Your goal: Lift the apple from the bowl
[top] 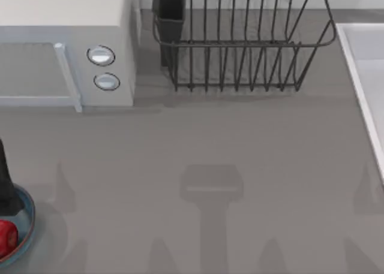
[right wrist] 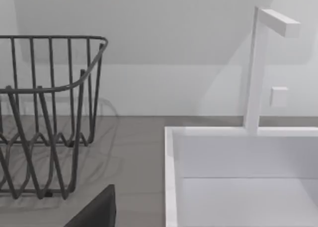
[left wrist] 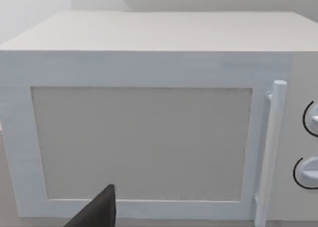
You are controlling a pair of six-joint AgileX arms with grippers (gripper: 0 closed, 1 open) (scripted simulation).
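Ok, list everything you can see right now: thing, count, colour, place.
apple: 1, red, in the bowl at the table's left edge.
bowl: 1, blue inside with a reddish-brown rim, front left, cut off by the top view's left edge.
microwave: 1, white, door shut, with two round knobs, back left.
dish rack: 1, dark wire, with a dark cup holder at its left end, back centre.
sink: 1, white, with a white faucet, along the table's right edge.
table: 1, grey.
left arm: 1, black, over the bowl's back rim at the left edge; wrist camera faces the microwave.
right arm: a dark fingertip in its wrist view, facing rack and sink.
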